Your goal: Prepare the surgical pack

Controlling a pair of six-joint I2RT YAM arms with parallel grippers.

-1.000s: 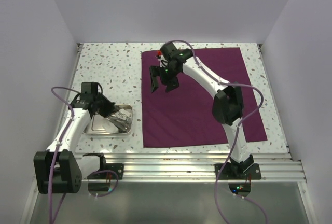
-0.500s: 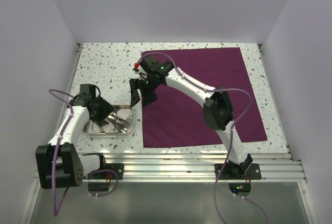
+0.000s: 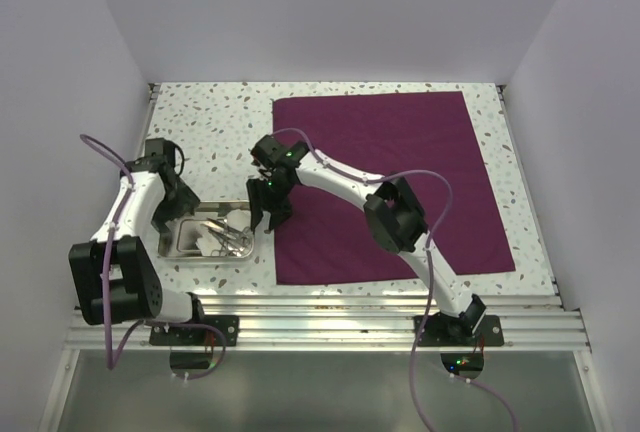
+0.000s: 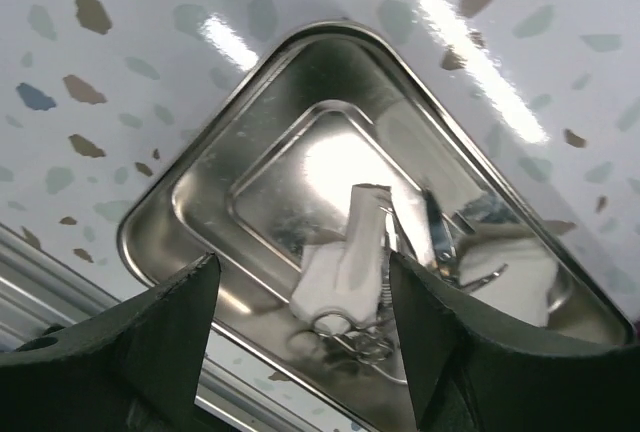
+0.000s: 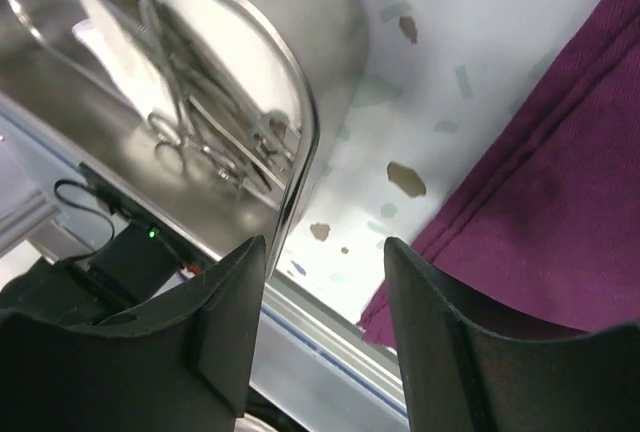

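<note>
Pack prep | steel tray [image 3: 200,256] sits just left of the cloth [image 3: 420,132] | right hand [image 3: 267,222], parted, hovers at its cloth-side rim | left hand [image 3: 172,214], parted too, over the opposite end

Plain pale walls [image 3: 330,12] enclose a speckled terrazzo table [image 3: 210,122] on three sides.

A white, speckled tabletop [image 3: 210,122] is enclosed by plain pale walls [image 3: 330,12] at nine, twelve and three o'clock and bordered by a ribbed aluminium rail [image 3: 330,314] at six o'clock.
</note>
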